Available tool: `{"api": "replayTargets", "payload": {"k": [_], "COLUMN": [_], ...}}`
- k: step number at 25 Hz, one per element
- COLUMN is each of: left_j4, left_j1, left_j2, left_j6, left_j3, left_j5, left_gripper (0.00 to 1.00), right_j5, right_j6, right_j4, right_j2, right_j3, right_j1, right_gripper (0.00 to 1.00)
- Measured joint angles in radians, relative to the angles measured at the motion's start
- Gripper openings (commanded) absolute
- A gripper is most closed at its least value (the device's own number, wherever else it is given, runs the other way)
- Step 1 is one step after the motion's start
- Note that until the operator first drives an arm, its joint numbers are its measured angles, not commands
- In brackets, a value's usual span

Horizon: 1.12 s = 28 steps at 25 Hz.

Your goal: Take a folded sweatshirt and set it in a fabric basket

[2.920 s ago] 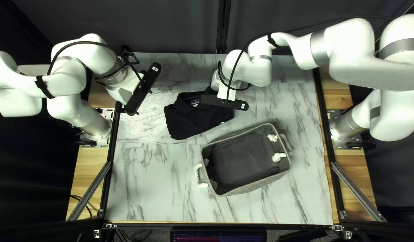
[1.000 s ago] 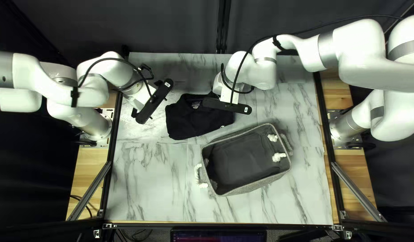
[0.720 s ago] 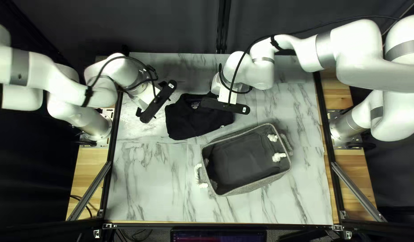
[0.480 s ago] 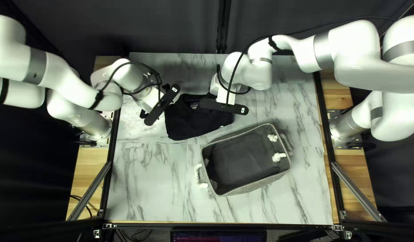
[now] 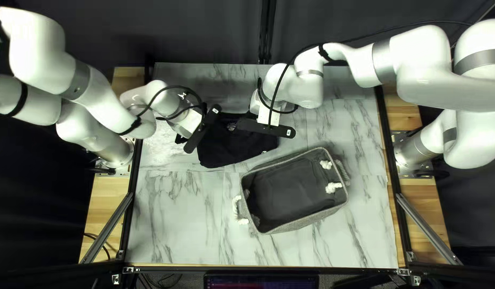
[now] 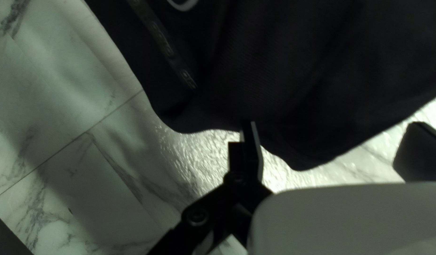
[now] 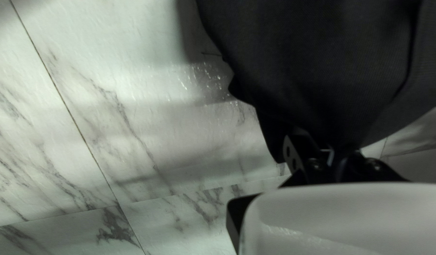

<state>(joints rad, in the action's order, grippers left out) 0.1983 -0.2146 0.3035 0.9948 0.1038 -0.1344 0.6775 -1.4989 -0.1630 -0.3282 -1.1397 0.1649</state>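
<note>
Pinching one edge of the black folded sweatshirt (image 5: pixel 226 149) in the right hand (image 7: pixel 340 153), bunching the cloth there, probably for holding that side up off the desk (image 5: pixel 175 214), just beside the fabric basket (image 5: pixel 306 219). Spreading the left hand (image 6: pixel 335 139) at the opposite edge, apparently lining up a second grip for sharing the weight and preventing unfolding.
</note>
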Motion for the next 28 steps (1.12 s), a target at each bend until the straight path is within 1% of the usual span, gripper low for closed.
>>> {"api": "replayTargets", "payload": {"k": [7,14,21,22,23,24,25,28], "left_j4": [0.122,0.165,0.26,0.269,0.276,0.281,0.287,0.311], "left_j1": [0.016,0.02,0.043,0.045,0.046,0.046,0.046,0.049], "left_j2": [-0.036,-0.052,-0.107,-0.11,-0.112,-0.112,-0.113,-0.117], "left_j6": [0.102,0.142,0.215,0.224,0.231,0.237,0.244,0.27], "left_j3": [0.003,0.02,0.051,0.055,0.057,0.059,0.061,0.066], "left_j5": [0.029,0.016,0.025,0.024,0.022,0.021,0.018,0.015], "left_gripper": [1.0,1.0,1.0,0.99,0.82,0.45,0.12,0.12], "right_j5": [0.002,0.002,-0.004,-0.004,-0.005,-0.005,-0.006,-0.008], "right_j6": [0.007,0.012,0.011,0.011,0.011,0.011,0.011,0.012], "right_j4": [-0.007,-0.008,-0.008,-0.008,-0.008,-0.008,-0.008,-0.008], "right_j2": [0.012,0.007,0.01,0.01,0.01,0.01,0.01,0.009], "right_j3": [0.009,0.006,0.01,0.01,0.011,0.011,0.011,0.011], "right_j1": [0.0,-0.003,-0.002,-0.002,-0.002,-0.001,-0.001,-0.001], "right_gripper": [0.0,0.0,0.0,0.0,0.0,0.0,0.0,0.0]}}
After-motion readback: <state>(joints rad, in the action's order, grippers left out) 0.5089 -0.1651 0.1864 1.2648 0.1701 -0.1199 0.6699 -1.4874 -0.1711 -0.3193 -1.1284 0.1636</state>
